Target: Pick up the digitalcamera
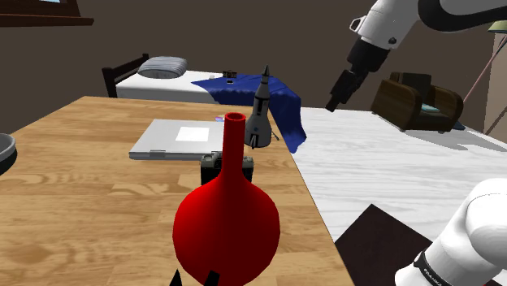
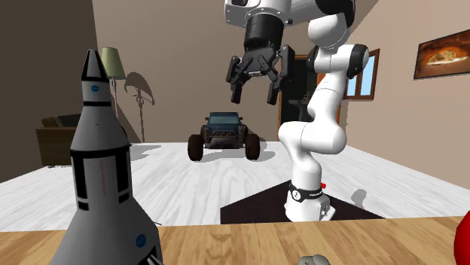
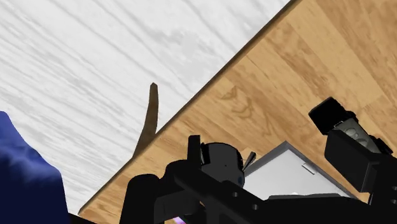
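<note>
My gripper is wide open in the second exterior view. The two fingers are splayed well apart with nothing between them and nothing touching them. It hangs high in the air with its fingers pointing down.

In the shoulder view I see the gripper off past the table, over the white floor, level with the table's far end.

The camera sits on the table, well apart from the gripper. From the shoulder view it is a small dark body mostly hidden behind the neck of the red vase. It lies just beside the near corner of the closed grey laptop. The rocket stands upright beyond it, close to the table edge on the gripper's side.

Through the wrist view I look down on the wood table, its edge running diagonally against the floor, with a corner of the laptop below. I cannot pick out the camera there.

In the second exterior view the rocket fills the foreground and a toy truck stands on the floor behind the arm.
</note>
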Tool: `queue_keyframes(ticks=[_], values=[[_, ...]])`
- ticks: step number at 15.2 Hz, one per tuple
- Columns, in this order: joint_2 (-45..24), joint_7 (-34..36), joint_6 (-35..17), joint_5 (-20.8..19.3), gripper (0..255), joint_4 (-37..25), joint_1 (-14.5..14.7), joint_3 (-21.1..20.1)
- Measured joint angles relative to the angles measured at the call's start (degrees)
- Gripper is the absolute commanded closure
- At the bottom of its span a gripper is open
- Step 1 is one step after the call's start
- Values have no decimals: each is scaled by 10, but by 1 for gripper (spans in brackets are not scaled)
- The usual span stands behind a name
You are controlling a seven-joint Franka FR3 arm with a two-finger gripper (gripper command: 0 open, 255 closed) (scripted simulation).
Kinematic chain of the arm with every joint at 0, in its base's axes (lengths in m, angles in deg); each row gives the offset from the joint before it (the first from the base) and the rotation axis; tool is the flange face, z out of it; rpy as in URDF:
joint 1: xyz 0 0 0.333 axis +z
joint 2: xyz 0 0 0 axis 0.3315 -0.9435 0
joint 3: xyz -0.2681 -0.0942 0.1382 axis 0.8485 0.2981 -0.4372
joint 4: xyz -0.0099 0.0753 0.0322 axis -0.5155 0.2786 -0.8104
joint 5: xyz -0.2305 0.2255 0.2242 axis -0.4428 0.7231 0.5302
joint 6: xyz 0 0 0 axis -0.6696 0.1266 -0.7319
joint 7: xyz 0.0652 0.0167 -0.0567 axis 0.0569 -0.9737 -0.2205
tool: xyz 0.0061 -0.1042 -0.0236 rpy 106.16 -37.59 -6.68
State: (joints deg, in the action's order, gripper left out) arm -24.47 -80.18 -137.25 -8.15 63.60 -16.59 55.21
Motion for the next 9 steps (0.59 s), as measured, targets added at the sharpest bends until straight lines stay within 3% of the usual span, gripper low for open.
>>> queue_keyframes(ticks=[9], values=[[-127,43,-121,21,0,-20,24,-73]])
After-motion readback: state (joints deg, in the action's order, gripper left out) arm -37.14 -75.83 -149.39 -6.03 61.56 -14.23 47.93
